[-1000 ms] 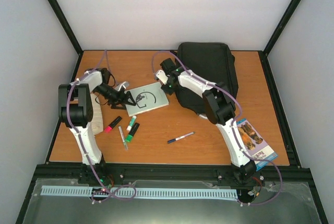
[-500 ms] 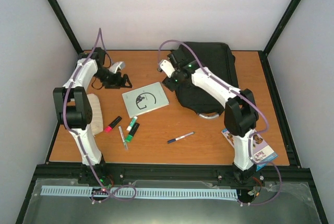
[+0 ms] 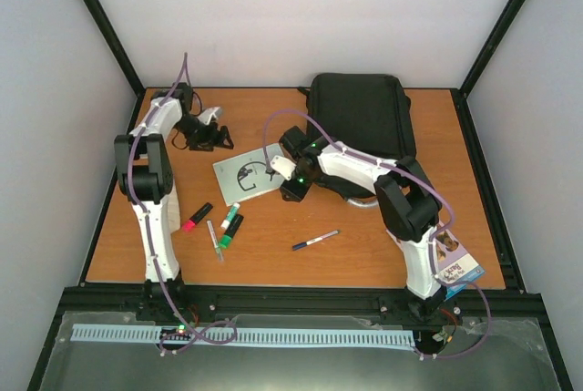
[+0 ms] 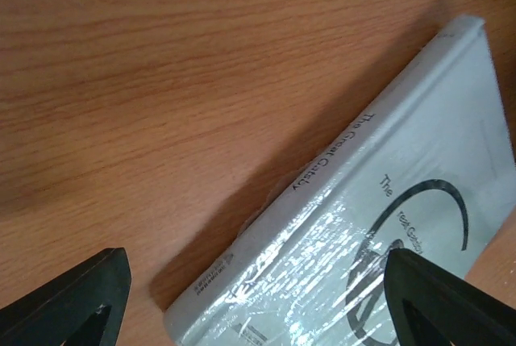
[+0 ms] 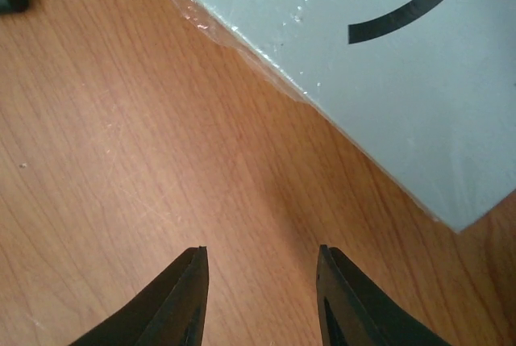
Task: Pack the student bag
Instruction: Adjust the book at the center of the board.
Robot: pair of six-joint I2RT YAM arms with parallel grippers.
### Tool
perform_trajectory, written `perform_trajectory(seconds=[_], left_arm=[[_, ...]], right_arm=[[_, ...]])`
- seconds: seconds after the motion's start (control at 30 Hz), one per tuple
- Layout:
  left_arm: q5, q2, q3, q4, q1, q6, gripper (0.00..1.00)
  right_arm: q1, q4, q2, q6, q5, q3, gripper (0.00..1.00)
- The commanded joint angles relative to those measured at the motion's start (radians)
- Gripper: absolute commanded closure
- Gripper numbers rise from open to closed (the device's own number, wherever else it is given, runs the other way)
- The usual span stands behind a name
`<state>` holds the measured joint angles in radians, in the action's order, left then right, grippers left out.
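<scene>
The student bag, a large black backpack, lies at the back right of the table, its grey loop handle at its near edge. A grey book lies left of it. My left gripper is open and empty at the book's far left corner. In the left wrist view its jaws straddle the book's spine. My right gripper is open and empty at the book's right edge. In the right wrist view it hangs over bare wood, just off the book's corner.
A pink marker, two green markers, a thin pen and a blue pen lie near the front. A printed booklet lies at the front right beside the right arm's base.
My right gripper moved from the bag's left edge down to the book's right edge. My left gripper shifted toward the back of the table, to the book's far corner.
</scene>
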<state>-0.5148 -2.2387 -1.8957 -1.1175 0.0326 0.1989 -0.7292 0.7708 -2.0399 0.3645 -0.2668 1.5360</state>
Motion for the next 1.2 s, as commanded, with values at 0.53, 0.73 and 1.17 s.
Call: perform_trajectory(seconds=[0.53, 0.73, 1.17], left_arm=[[-0.115, 0.074, 0.242, 0.042, 0.001, -0.014, 0.15], [-0.175, 0.122, 0.306, 0.058, 0.001, -0.041, 0.16], [-0.228, 0.287, 0.496, 0.101, -0.079, -0.103, 0.16]], right_arm=[[0.037, -0.102, -0.23, -0.072, 0.298, 0.242, 0.62], [0.054, -0.108, -0.298, -0.047, 0.319, 0.344, 0.6], [0.054, -0.108, -0.324, -0.05, 0.33, 0.354, 0.59]])
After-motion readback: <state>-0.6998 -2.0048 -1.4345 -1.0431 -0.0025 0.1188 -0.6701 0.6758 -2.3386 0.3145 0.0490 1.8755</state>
